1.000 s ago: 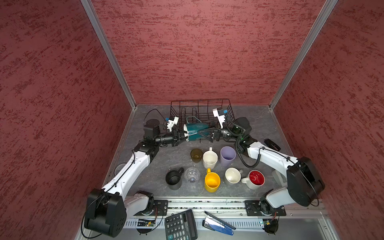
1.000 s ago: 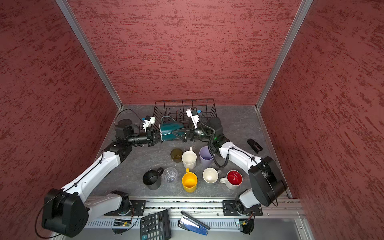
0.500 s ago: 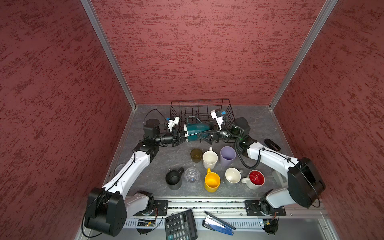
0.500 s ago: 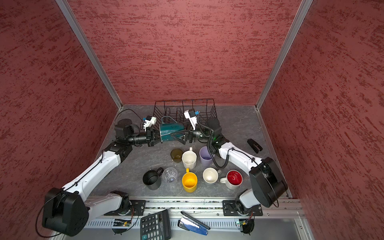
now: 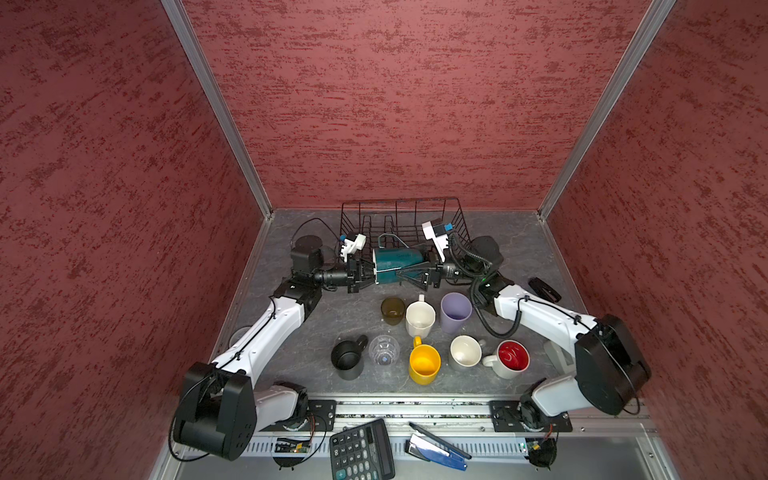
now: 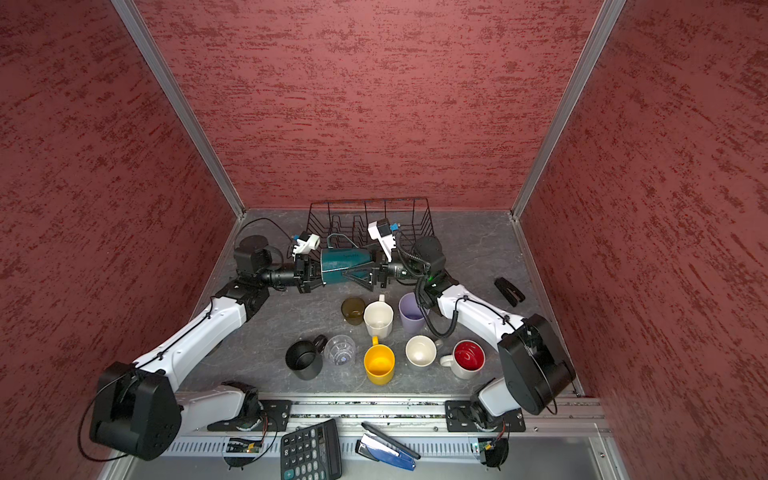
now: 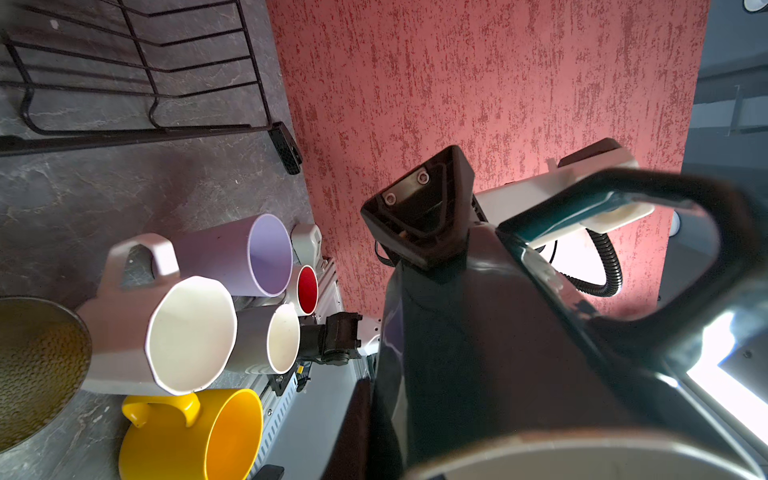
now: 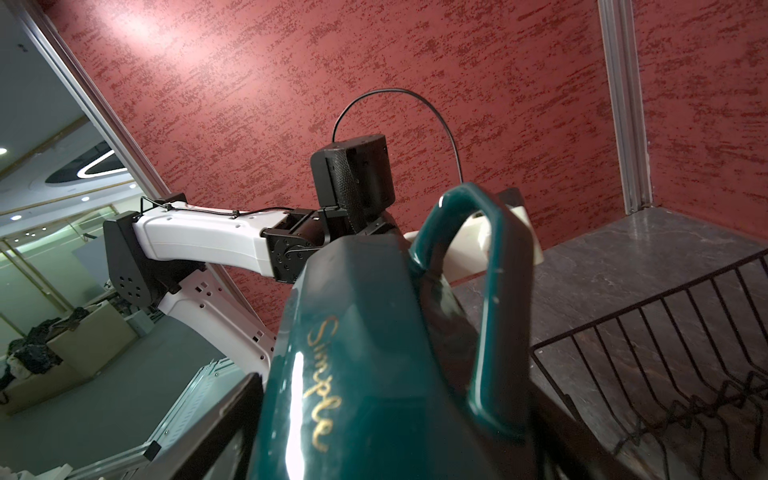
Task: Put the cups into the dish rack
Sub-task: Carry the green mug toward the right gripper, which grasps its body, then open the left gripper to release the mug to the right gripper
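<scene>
The grey, stone-patterned table (image 5: 324, 324) carried the black wire dish rack (image 5: 401, 203) at its back, close to the far wall. Nearer the front stood eight cups, all upright, in two rows. Behind were the olive glass (image 5: 392, 309), white mug (image 5: 420, 319) and lavender tumbler (image 5: 455, 311) — in front the black mug (image 5: 347, 363), clear glass (image 5: 384, 351), yellow mug (image 5: 424, 365), grey mug (image 5: 465, 352) and red-lined mug (image 5: 509, 359). A small black object (image 5: 544, 289) lay toward the right side, well apart from the cups.

Teal mug (image 8: 374, 374): looks like glazed ceramic, high gloss, gold lettering. Rack (image 7: 124, 136): black coated wire, dull sheen. Bench (image 5: 324, 332): grey stone-look top, veined, matt. Walls (image 5: 395, 104): red, rough stippled finish. Olive glass (image 7: 37, 374): pebbled surface. Lavender tumbler (image 7: 216, 253): smooth, matt. Clear glass (image 5: 384, 351): transparent.
</scene>
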